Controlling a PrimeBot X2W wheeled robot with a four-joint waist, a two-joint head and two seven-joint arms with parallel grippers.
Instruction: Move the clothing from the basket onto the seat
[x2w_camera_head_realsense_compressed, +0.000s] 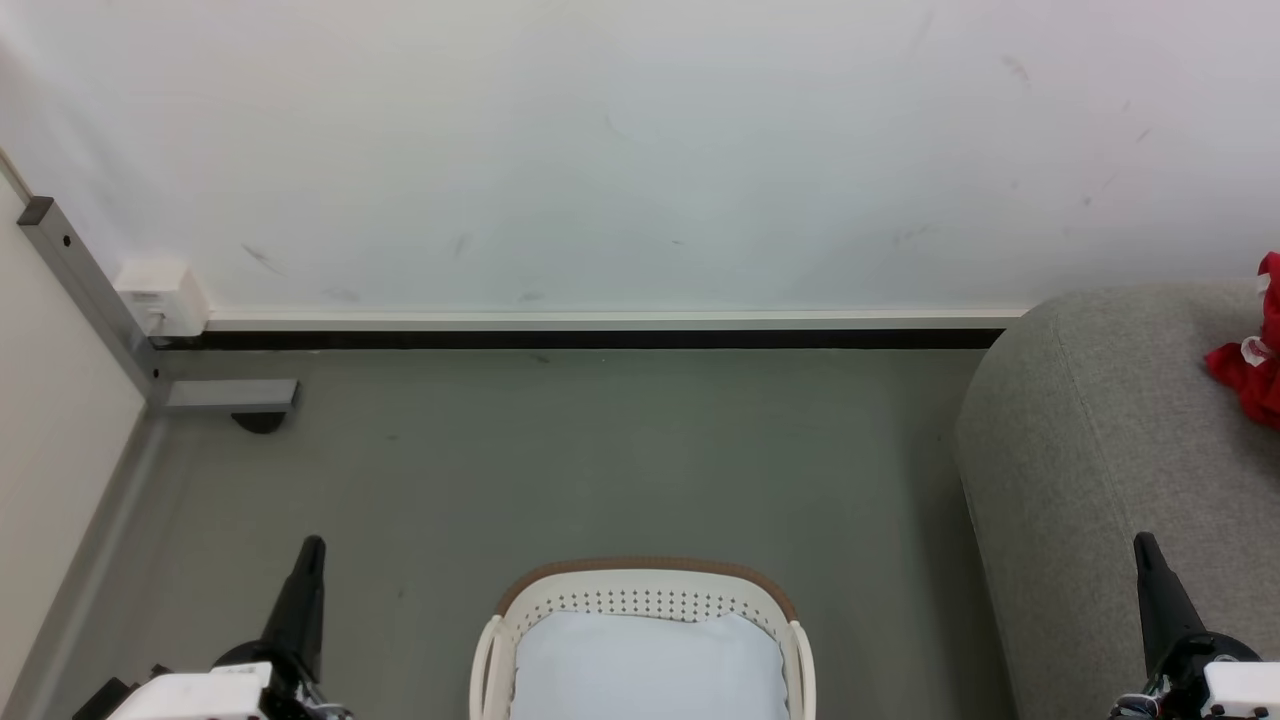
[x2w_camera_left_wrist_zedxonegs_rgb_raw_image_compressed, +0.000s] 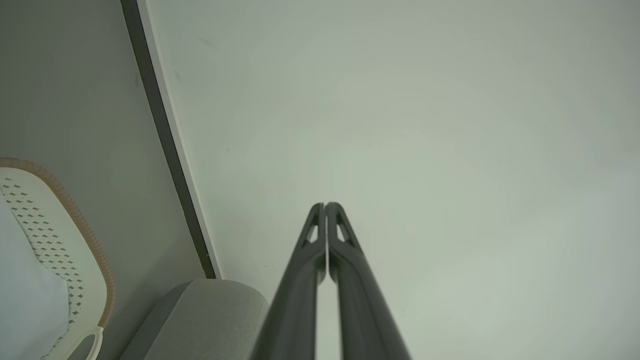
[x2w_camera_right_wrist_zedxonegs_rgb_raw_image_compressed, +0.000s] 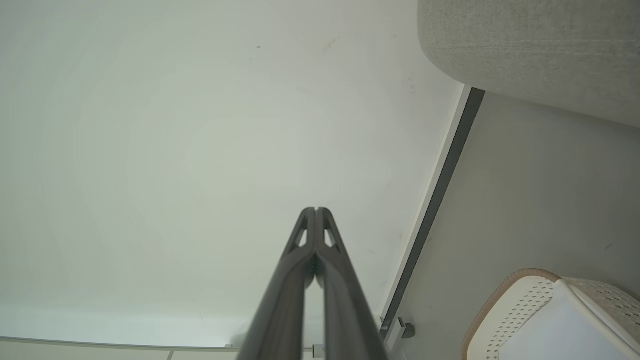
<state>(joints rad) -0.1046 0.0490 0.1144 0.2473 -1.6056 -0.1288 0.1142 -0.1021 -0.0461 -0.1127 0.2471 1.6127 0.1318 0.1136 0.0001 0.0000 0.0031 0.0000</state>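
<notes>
Both grippers sit right at the bottom of the head view. The left gripper (x2w_camera_head_realsense_compressed: 312, 548) is at lower left over the grey floor (x2w_camera_head_realsense_compressed: 600, 450), and the right gripper (x2w_camera_head_realsense_compressed: 1146, 545) is at lower right over the near part of the seat (x2w_camera_head_realsense_compressed: 1090, 440). Each one has its two dark fingers pressed together with nothing between them, tips aimed away toward the white wall (x2w_camera_head_realsense_compressed: 640, 150).

Between them, on the floor, is the basket (x2w_camera_head_realsense_compressed: 645, 567). Its tan far rim curves toward the wall and its near end is cut off by the frame. Inside it is just a pale white-blue cloth (x2w_camera_head_realsense_compressed: 645, 665) lying flat.

The clothing (x2w_camera_head_realsense_compressed: 1255, 372) is up on the seat, far right, well apart from the basket and both grippers. Only a crumpled red bit shows, with a small white tag (x2w_camera_head_realsense_compressed: 1250, 350) on its left side. That bit runs longer near-to-far than left-to-right, but the rest is off the right edge, so honestly I can't tell its real long axis or which way it points.
</notes>
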